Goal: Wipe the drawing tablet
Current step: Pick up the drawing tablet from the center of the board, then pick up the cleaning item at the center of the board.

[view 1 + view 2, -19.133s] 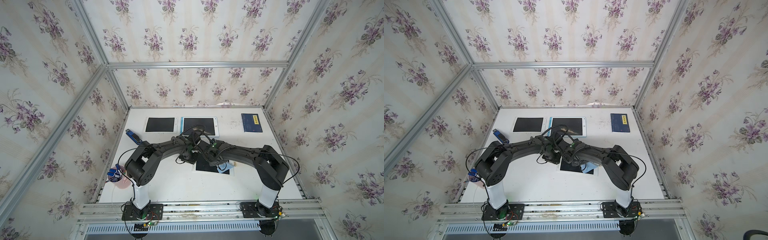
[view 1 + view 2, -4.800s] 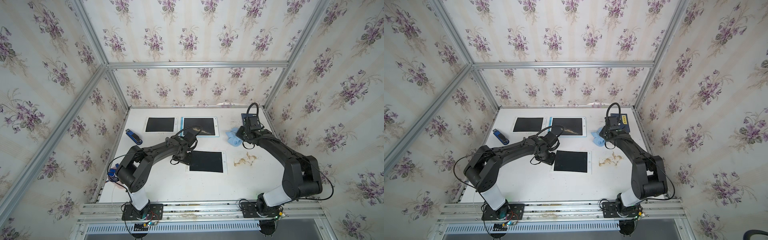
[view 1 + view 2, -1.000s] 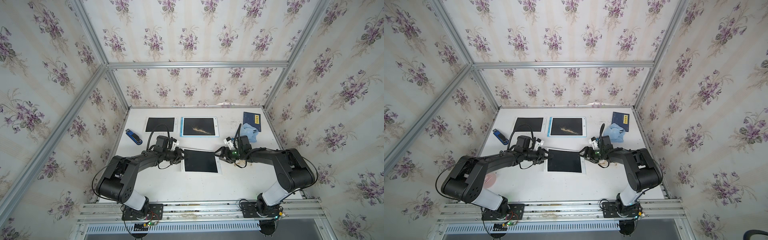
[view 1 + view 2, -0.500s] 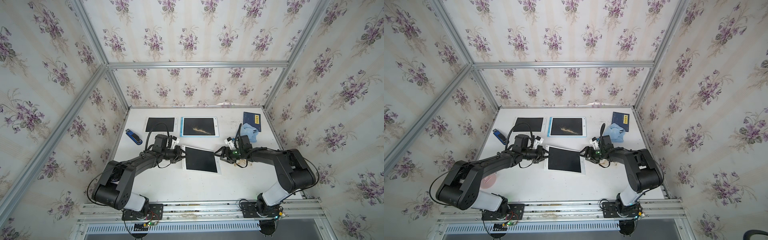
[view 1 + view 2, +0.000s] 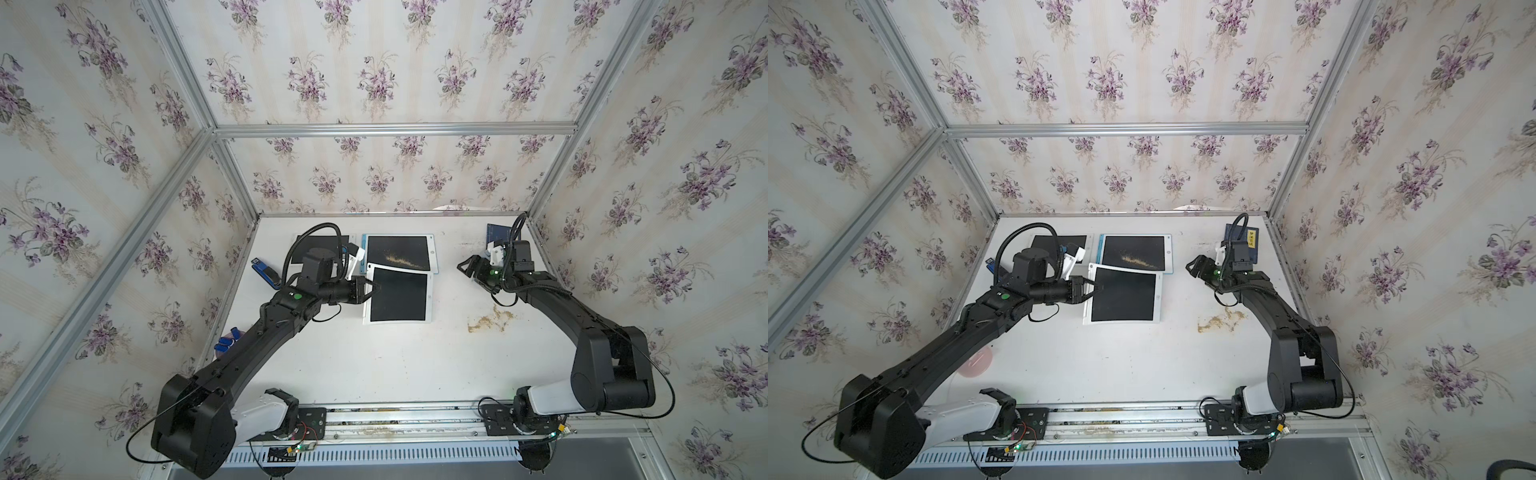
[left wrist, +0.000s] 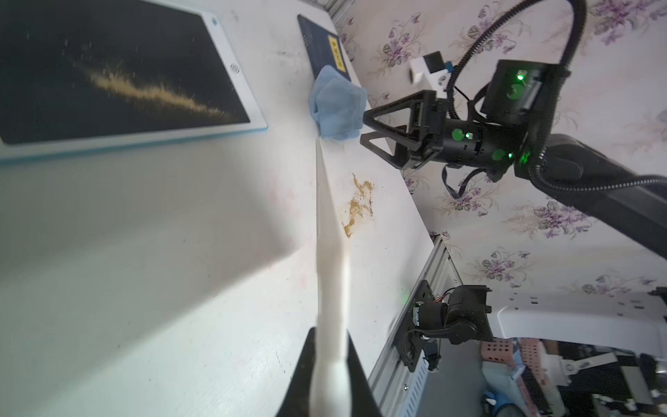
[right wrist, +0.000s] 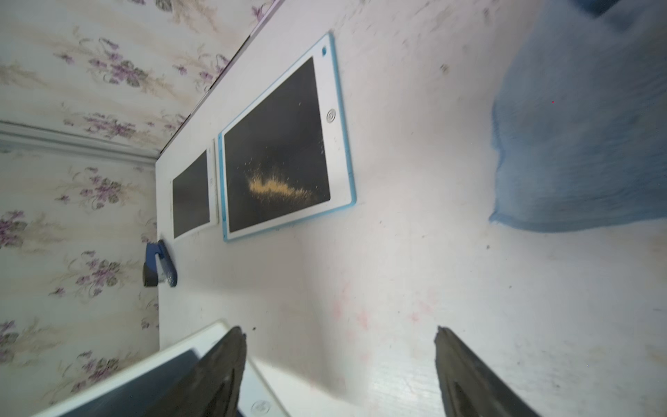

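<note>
Item: white tablet [image 5: 399, 297] was pinched by its thin edge in left gripper [image 5: 370, 287] & hung tilted over table [image 5: 395, 365] w/ far corner above gritty blue-rimmed tablet [image 5: 397, 253]; right gripper [image 5: 462, 267] stood spread, empty, near cloth [image 6: 337, 108]; risk: edge grip could've slipped, dropping tablet onto grit.

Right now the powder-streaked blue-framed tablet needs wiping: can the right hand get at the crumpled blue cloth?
Probably yes: the right hand is open and empty, and the crumpled blue cloth lies uncovered close beside it, nothing between.
</note>
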Robot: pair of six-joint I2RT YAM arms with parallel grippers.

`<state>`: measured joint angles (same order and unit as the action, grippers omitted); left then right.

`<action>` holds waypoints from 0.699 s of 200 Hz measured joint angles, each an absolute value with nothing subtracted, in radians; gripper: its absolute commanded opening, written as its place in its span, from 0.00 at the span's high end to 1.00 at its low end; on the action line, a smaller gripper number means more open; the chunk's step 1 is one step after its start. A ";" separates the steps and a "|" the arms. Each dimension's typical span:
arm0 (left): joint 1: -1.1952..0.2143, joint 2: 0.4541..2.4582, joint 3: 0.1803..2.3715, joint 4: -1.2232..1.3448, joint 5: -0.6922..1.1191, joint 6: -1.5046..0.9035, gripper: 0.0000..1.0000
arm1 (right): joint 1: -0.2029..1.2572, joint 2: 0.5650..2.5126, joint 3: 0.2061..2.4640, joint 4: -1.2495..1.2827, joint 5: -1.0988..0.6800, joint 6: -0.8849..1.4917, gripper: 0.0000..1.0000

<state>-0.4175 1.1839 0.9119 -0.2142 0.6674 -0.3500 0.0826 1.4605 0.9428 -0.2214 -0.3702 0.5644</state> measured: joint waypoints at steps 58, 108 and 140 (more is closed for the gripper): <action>-0.683 1.116 0.794 -0.085 0.410 0.035 1.00 | 0.046 1.622 1.173 -0.388 0.044 0.628 0.05; -0.922 1.181 0.574 0.311 0.165 0.572 1.00 | 0.017 1.803 1.332 -0.467 0.202 0.664 0.05; -1.016 1.244 0.522 0.459 0.050 0.875 1.00 | 0.018 1.872 1.332 -0.485 0.207 0.685 0.06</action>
<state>-1.0161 1.2442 0.5217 0.4595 0.0498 0.8749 0.0181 1.8717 1.3319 -0.4850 0.2070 0.6849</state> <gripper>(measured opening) 0.101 0.943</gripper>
